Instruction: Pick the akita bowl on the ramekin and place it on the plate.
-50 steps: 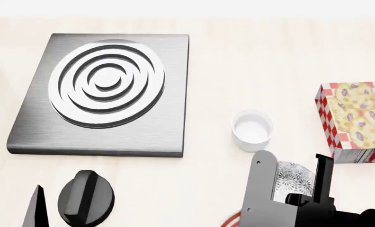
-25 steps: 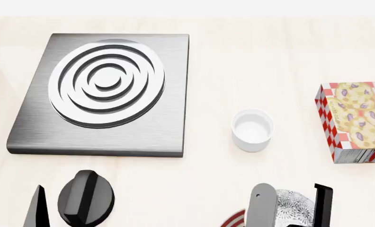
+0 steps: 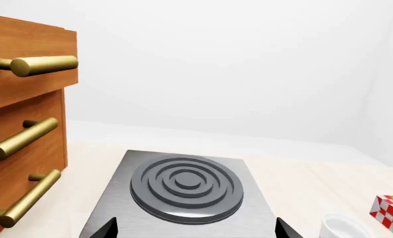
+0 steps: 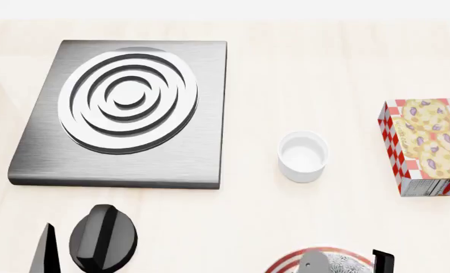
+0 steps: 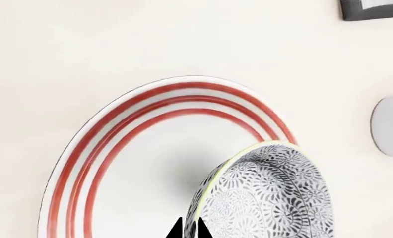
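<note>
Two arms share this scene, but only the right one is at work. Largest in view is the stove plate [image 4: 126, 111], far off to the left of the right claw [image 4: 346, 263] and no part of the task. Next in size is the plate [image 5: 150, 148], white with red rings, lying directly below the claw. The cracker box [image 4: 426, 148] stands off beyond the claw on its right side. The speckled bowl [image 5: 269, 198] sits pinched between the claw's two fingers, tilted, over the plate's inner field toward one rim; whether its foot touches the plate cannot be told. The white cup [image 4: 302, 155], now empty, stands apart from the claw, beyond it on the counter. The left claw [image 3: 196, 233] shows only two dark tips spread wide, holding nothing, beside the knob [image 4: 104, 236].

Step in hand, as judged: the placing. The next move calls for lowering the bowl until level and seated inside the red rings, then parting the fingers.
</note>
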`<state>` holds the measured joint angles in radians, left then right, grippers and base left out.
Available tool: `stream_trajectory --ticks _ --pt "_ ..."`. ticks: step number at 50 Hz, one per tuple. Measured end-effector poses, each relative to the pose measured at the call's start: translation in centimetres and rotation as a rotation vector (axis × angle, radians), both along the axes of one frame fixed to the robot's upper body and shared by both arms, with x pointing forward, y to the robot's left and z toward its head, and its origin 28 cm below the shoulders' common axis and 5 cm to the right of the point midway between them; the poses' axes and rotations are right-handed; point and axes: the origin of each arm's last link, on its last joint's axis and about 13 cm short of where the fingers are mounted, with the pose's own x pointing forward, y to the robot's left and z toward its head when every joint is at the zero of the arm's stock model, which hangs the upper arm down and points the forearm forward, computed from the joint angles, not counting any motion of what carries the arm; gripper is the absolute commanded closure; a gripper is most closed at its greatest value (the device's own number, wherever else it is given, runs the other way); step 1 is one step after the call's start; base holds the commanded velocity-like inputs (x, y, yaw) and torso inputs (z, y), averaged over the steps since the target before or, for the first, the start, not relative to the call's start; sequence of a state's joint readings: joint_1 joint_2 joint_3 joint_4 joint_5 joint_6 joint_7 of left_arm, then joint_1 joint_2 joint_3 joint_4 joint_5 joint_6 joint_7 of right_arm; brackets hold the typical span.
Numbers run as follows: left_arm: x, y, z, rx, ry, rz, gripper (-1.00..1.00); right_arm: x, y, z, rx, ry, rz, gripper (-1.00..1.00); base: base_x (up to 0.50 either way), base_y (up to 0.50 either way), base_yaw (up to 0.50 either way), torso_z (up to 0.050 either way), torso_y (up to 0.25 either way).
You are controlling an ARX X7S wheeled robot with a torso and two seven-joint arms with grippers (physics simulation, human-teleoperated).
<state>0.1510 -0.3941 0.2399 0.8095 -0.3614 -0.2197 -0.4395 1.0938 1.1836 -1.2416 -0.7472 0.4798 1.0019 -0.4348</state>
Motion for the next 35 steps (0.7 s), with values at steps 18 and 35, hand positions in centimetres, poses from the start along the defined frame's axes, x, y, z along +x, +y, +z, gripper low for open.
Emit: stream_trajectory --ticks 18,35 --pt "0.1 -0.1 -0.1 0.005 0.002 -0.002 -1.0 0.2 0.0 -1.9 0.033 0.003 -0.006 1.0 0.0 0.0 0.0 0.0 0.001" --pt "0.0 -0.1 -0.1 0.014 -0.004 -0.005 -1.0 0.1 0.1 -3.0 0.057 0.01 -0.009 1.0 0.0 0.0 0.0 0.0 0.0"
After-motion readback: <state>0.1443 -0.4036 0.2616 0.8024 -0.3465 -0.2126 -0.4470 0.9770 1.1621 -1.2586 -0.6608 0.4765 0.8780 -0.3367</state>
